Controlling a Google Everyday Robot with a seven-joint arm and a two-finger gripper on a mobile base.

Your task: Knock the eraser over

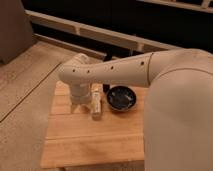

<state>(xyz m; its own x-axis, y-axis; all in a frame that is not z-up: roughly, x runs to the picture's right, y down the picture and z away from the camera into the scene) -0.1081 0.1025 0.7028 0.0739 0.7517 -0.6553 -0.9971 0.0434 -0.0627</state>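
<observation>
A pale, elongated eraser (pixel 96 103) is on the wooden table (pixel 90 140), near its far edge. I cannot tell whether it stands upright or lies flat. My gripper (pixel 80 106) points down at the table just left of the eraser, well above it and not touching it. My arm (pixel 115 71) reaches in from the right and passes above the eraser's far end.
A dark bowl (pixel 121 97) sits on the table right of the eraser. My large arm body (pixel 180 110) covers the table's right side. A grey speckled floor (pixel 22 95) lies to the left, and a rail and dark wall (pixel 125 22) run behind.
</observation>
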